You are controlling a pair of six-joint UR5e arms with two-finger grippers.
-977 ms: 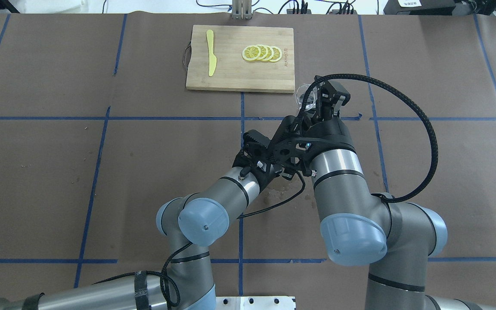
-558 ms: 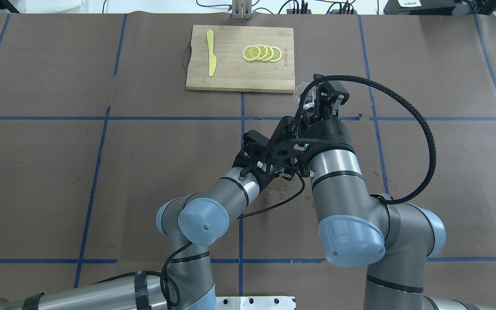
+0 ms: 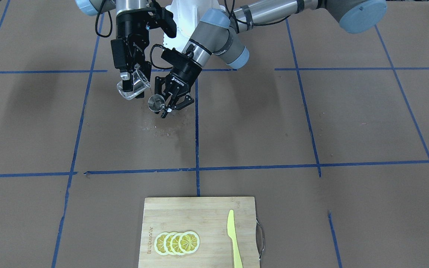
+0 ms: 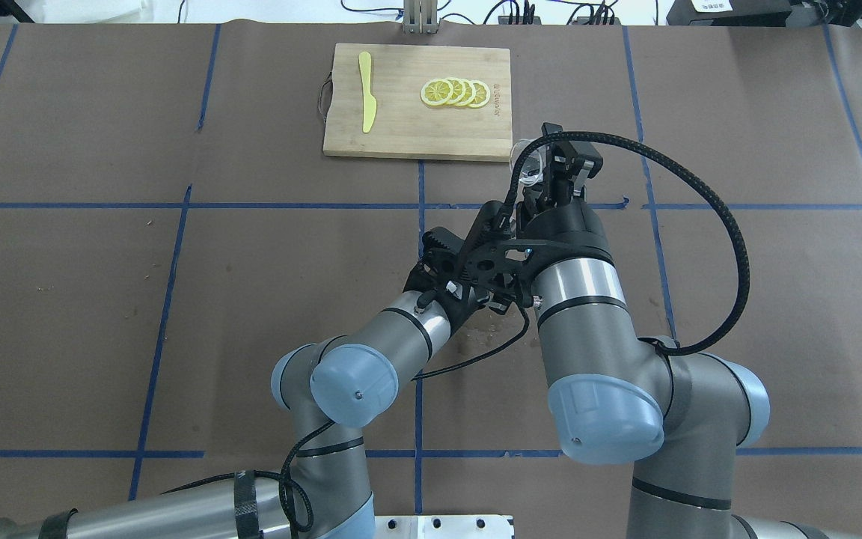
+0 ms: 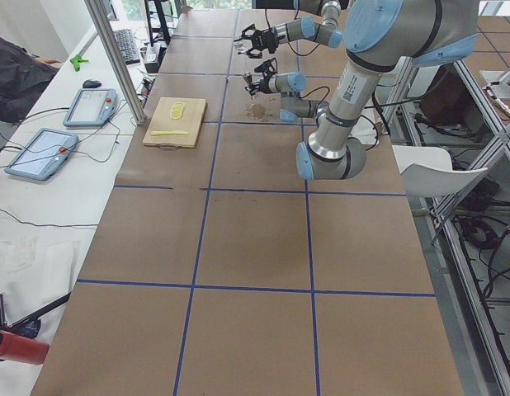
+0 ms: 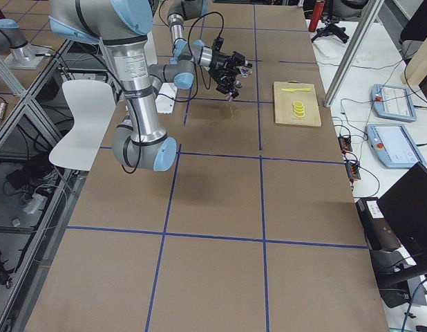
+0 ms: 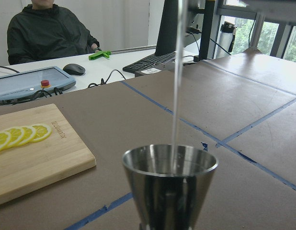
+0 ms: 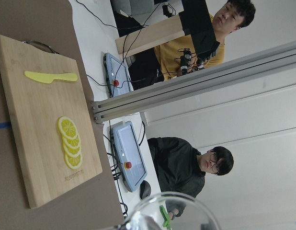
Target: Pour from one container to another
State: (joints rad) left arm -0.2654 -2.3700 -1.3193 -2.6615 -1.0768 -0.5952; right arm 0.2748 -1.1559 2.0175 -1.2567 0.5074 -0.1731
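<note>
- Since a second ago, the right gripper [image 3: 132, 79] has shifted slightly toward the robot's left and the cutting board, carrying the glass cup [image 3: 137, 88]; the left arm has kept its place.
- The glass cup hangs in the air, clamped between the right gripper's fingers, tipped with its lip down toward the jigger [image 3: 156, 102].
- A thin stream of liquid [image 7: 176, 86] falls straight into the jigger's open top cone.
- The jigger is upright, also off the table, pinched at its narrow part by the left gripper [image 3: 163, 105].
- Cup and jigger are close but apart, with the cup higher and to the robot's right.
- Both sit over the table [image 3: 311, 123] near the robot's base, beside a blue tape line, above a patch of wet spots [image 3: 162, 126].
- Bare brown paper stretches from there to the wooden cutting board [image 3: 199, 219], which lies well apart at the operators' edge.
- On the board rest overlapping lemon slices [image 3: 177, 242] and a yellow knife [image 3: 234, 238].
</note>
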